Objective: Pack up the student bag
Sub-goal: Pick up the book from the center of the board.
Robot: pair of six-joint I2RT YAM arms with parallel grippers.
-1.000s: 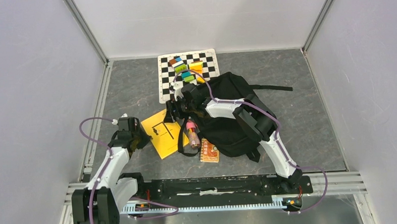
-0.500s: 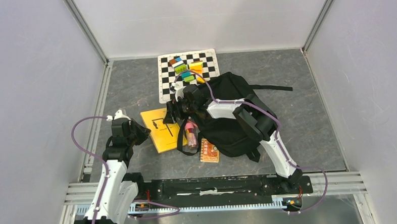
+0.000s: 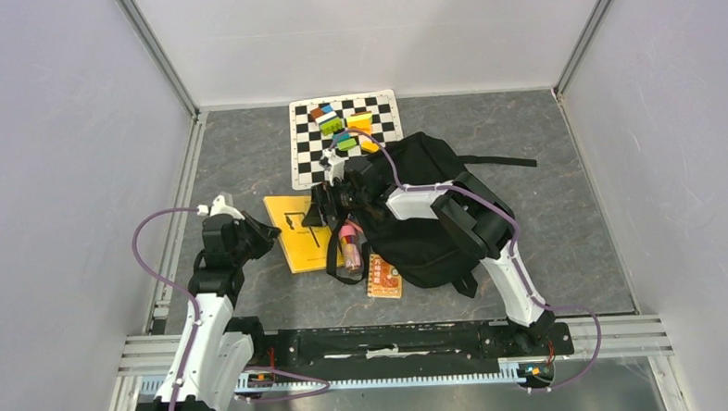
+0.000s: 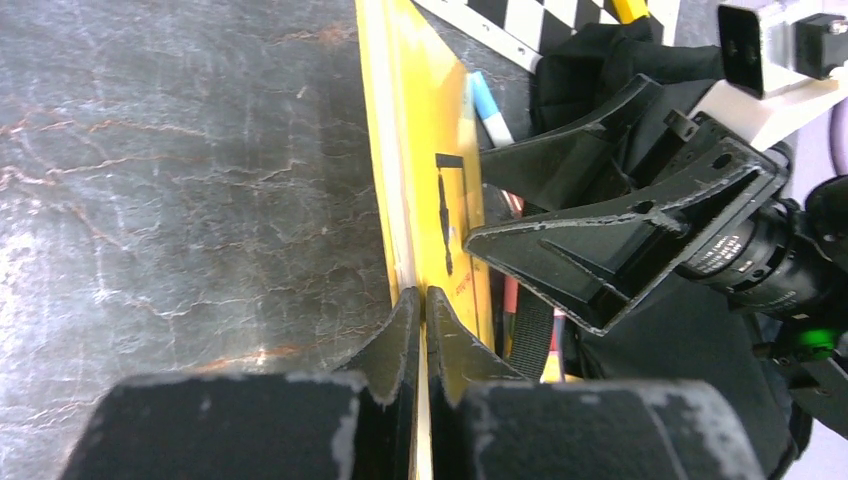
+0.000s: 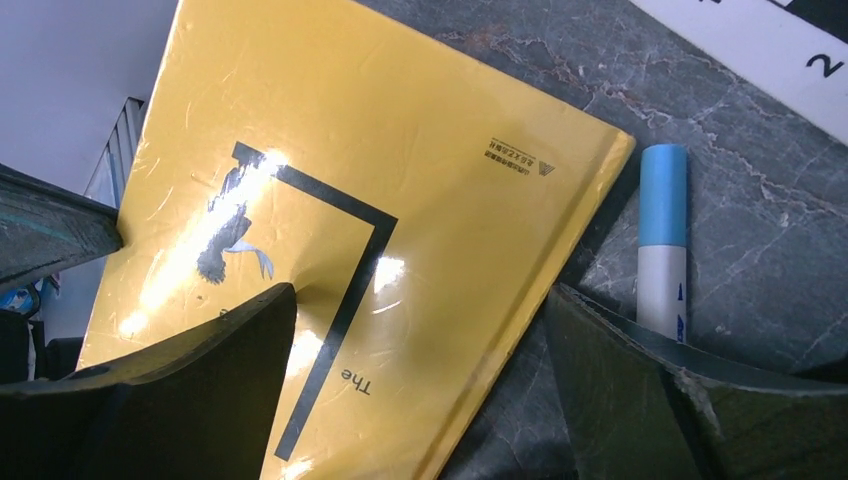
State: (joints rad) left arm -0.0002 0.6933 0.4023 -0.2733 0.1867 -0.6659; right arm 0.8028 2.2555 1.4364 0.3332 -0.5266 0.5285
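Observation:
The student bag (image 3: 430, 216) is a black backpack lying in the middle of the table, with my right arm stretched over it. A yellow notebook (image 3: 298, 234) lies to its left. My left gripper (image 3: 265, 235) is shut on the notebook's left edge; in the left wrist view the jaws (image 4: 422, 296) pinch the thin edge of the yellow notebook (image 4: 432, 170). My right gripper (image 3: 323, 205) is open over the notebook's right edge. In the right wrist view its fingers (image 5: 190, 390) straddle the edge of the notebook (image 5: 350, 190), beside a blue-capped marker (image 5: 662, 230).
A small orange spiral notebook (image 3: 384, 277) and a pink tube (image 3: 350, 246) lie by a bag strap (image 3: 333, 262) at the bag's front. A checkered mat (image 3: 379, 112) with coloured blocks (image 3: 338, 125) lies behind. Grey walls close in the back and both sides.
My left arm has risen and swung in, and the yellow notebook has turned and slid towards the bag. My right gripper has shifted slightly to the right.

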